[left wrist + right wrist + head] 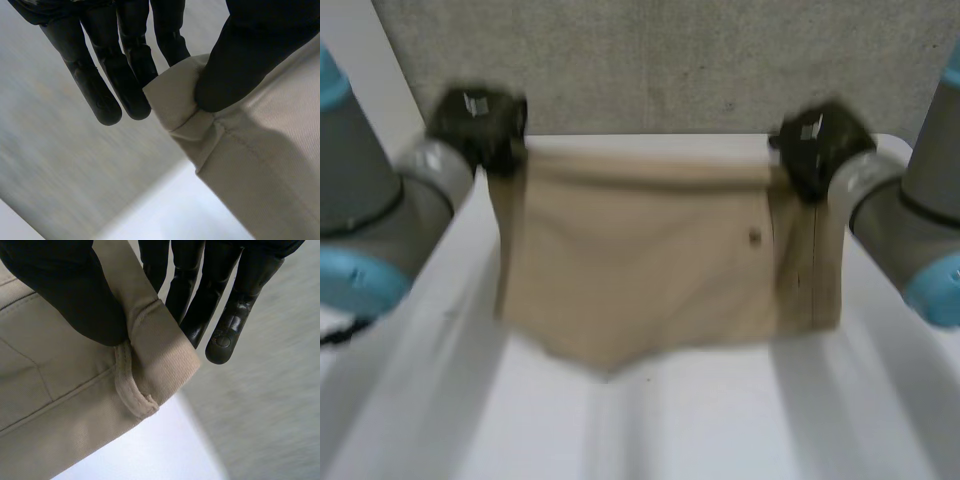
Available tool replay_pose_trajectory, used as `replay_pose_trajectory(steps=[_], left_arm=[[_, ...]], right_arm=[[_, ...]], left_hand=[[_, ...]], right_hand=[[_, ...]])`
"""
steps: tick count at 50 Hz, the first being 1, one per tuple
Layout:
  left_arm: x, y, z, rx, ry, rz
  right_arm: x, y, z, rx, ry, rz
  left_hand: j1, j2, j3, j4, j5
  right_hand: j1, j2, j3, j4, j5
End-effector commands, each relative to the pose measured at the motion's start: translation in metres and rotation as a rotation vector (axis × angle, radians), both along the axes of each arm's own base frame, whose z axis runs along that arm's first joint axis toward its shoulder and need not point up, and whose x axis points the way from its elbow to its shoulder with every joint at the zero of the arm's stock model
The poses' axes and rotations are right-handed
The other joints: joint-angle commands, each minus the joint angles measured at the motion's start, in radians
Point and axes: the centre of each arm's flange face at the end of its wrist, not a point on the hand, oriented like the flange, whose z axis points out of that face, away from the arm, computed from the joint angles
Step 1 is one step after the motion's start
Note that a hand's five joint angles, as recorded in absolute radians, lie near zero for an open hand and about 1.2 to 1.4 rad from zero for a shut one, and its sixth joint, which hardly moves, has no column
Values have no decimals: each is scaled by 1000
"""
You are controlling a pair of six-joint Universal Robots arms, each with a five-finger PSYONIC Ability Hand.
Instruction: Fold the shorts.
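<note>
On the head view I see the beige shorts (pixel 640 270) stretched over the white table (pixel 720 420) between left hand (pixel 478 125) and right hand (pixel 820 145). Left wrist view: thumb (pixel 240 60) pinches one top corner against the fingers (pixel 130 75). Right wrist view: same pinch on the other corner (beside a belt loop (pixel 132 390)).

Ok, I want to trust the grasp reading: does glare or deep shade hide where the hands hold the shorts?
Head view: even light on the shorts, no glare; left hand and right hand are dark shapes at its top corners. Left wrist view: faint sheen on the fingers, seam plain. Right wrist view: small highlight on a fingertip, belt loop well lit.
</note>
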Motion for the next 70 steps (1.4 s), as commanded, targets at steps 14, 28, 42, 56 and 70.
replay_pose_trajectory(steps=[14, 28, 42, 56, 70], left_arm=[[14, 51, 123, -567, 246, 92], [18, 74, -97, 29, -68, 51], [33, 136, -124, 269, -208, -6], [69, 192, -77, 483, -344, -21], [78, 234, -43, 448, -398, -205]], right_arm=[[-4, 0, 96, -474, -268, -30], [-2, 2, -80, 70, -29, -14], [-25, 47, -106, 307, 19, -35], [-54, 106, -96, 486, 382, 46], [-79, 169, -75, 612, 443, 199]], left_hand=[[257, 198, 207, 201, 255], [257, 198, 207, 201, 255], [257, 198, 207, 201, 255], [257, 198, 207, 201, 255], [257, 198, 207, 201, 255]], right_hand=[[426, 221, 213, 204, 251], [426, 221, 213, 204, 251], [426, 221, 213, 204, 251], [426, 221, 213, 204, 251], [426, 221, 213, 204, 251]])
